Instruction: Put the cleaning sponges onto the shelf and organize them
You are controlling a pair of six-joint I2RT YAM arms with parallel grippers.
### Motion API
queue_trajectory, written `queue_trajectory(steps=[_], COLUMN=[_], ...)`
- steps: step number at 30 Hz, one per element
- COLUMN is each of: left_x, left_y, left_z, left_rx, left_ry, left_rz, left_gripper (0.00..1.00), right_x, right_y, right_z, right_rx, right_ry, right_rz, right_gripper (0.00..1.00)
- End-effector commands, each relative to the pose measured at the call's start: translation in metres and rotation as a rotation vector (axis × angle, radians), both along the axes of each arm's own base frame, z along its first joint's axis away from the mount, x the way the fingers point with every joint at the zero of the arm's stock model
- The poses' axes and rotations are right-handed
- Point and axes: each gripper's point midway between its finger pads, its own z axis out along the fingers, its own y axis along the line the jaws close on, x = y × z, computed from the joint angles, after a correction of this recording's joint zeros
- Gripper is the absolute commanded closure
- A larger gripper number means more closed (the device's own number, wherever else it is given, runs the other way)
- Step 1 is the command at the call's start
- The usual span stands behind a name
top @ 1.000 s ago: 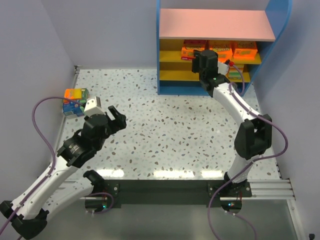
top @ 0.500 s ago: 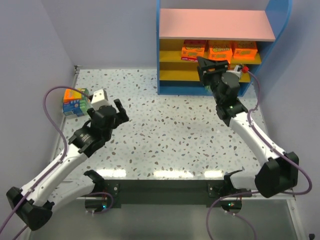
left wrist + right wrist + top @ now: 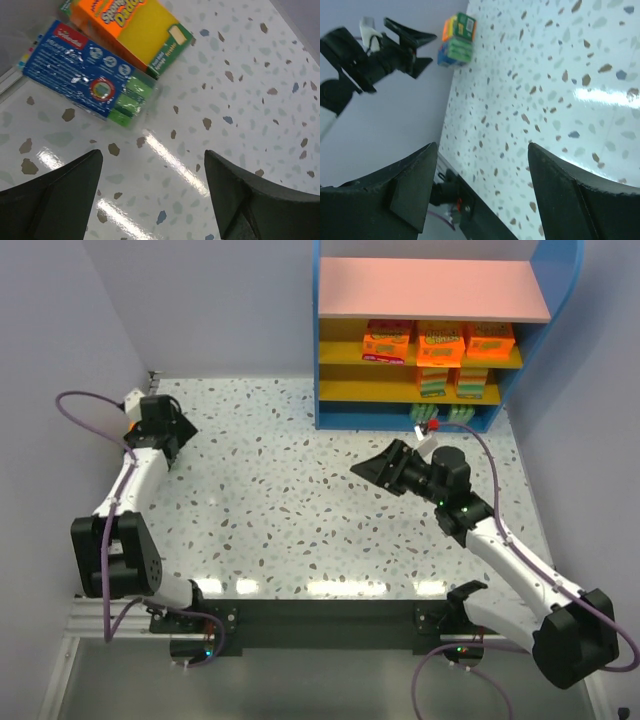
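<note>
Two cleaning sponges lie together by the far left wall: an orange pack [image 3: 131, 26] and a blue pack [image 3: 82, 74] with green sponge edges. My left gripper [image 3: 152, 165] hovers open just short of them, nothing between its fingers. In the top view that gripper [image 3: 170, 440] hides nearly all of the pair. My right gripper [image 3: 375, 468] is open and empty above the middle of the table, pointing left. Its wrist view shows the same two sponges [image 3: 456, 40] far off. The shelf [image 3: 430, 288] at the back right holds orange packs [image 3: 440, 341] on its upper tier and short stacks [image 3: 433, 381] below.
The speckled table [image 3: 290, 500] is walled on the left and at the back. The left arm's purple cable [image 3: 85, 405] loops near the left wall. A few green sponges [image 3: 458, 416] sit on the shelf's lowest tier, close behind the right arm's cable.
My left arm swung out to the far left over the two packs. My right gripper drew back from the shelf to the table's middle, turned left, and its jaws spread wider.
</note>
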Motion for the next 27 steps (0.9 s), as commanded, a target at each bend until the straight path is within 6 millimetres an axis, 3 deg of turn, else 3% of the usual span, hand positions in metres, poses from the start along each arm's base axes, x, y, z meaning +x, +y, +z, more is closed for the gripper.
queue_trajectory(steps=[1, 5, 7, 15, 19, 24, 27], left_x=[0.012, 0.006, -0.003, -0.005, 0.002, 0.0, -0.001], left_y=[0.04, 0.065, 0.072, 0.072, 0.073, 0.068, 0.068], left_z=[0.02, 0.011, -0.003, -0.048, -0.058, -0.085, -0.092], left_rx=[-0.11, -0.187, -0.234, -0.401, -0.445, -0.493, -0.486], left_ry=[-0.164, -0.231, -0.239, -0.254, -0.29, -0.233, -0.233], left_rz=[0.109, 0.22, 0.284, 0.378, 0.404, 0.43, 0.419], left_gripper=[0.12, 0.12, 0.12, 0.16, 0.2, 0.34, 0.52], right_x=[-0.03, -0.038, -0.04, -0.042, -0.046, -0.048, -0.049], right_y=[0.002, 0.002, 0.002, 0.003, 0.001, 0.0, -0.001], right_z=[-0.019, -0.034, -0.041, -0.056, -0.06, -0.065, -0.066], right_rx=[-0.077, -0.091, -0.098, -0.106, -0.11, -0.11, -0.114], right_ry=[-0.038, -0.021, -0.01, 0.018, 0.02, 0.037, 0.04], right_rz=[0.145, 0.177, 0.182, 0.199, 0.199, 0.198, 0.192], right_gripper=[0.23, 0.22, 0.22, 0.22, 0.22, 0.22, 0.22])
